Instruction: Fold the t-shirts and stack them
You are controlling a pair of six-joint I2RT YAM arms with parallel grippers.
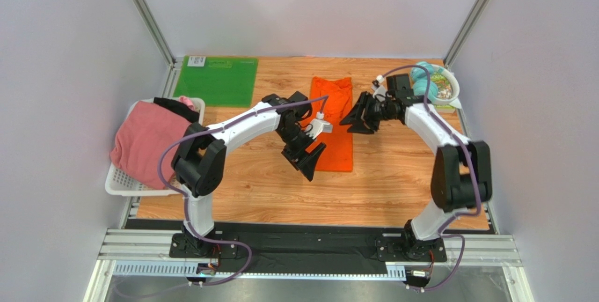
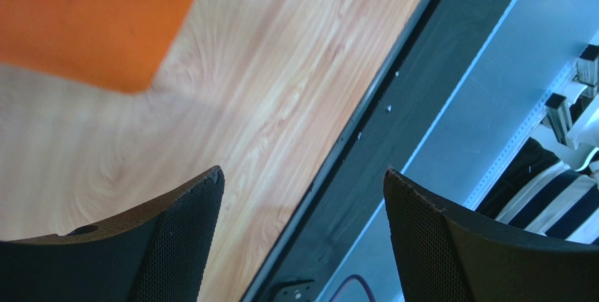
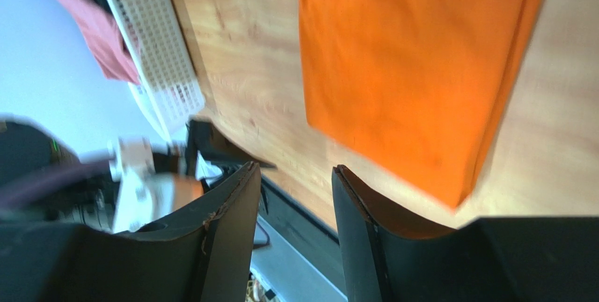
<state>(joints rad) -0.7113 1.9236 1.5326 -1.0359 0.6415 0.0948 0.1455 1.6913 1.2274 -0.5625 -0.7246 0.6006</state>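
The orange t-shirt point(image 1: 336, 123) lies flat on the wooden table as a long folded strip. It also shows in the left wrist view point(image 2: 91, 21) and the right wrist view point(image 3: 415, 70). My left gripper point(image 1: 309, 159) hovers at the strip's near left edge, open and empty point(image 2: 302, 175). My right gripper point(image 1: 356, 118) hovers by the strip's right edge about midway along it, open and empty point(image 3: 295, 168). The pink t-shirt point(image 1: 144, 140) and the black t-shirt point(image 1: 176, 109) lie in a white basket point(image 1: 119, 182) at the left.
A green mat point(image 1: 216, 79) lies at the back left. Teal and white headphones sit on a book at the back right. The basket point(image 3: 155, 49) and the pink t-shirt point(image 3: 98, 28) show in the right wrist view. The table's black front edge point(image 2: 394, 105) is near.
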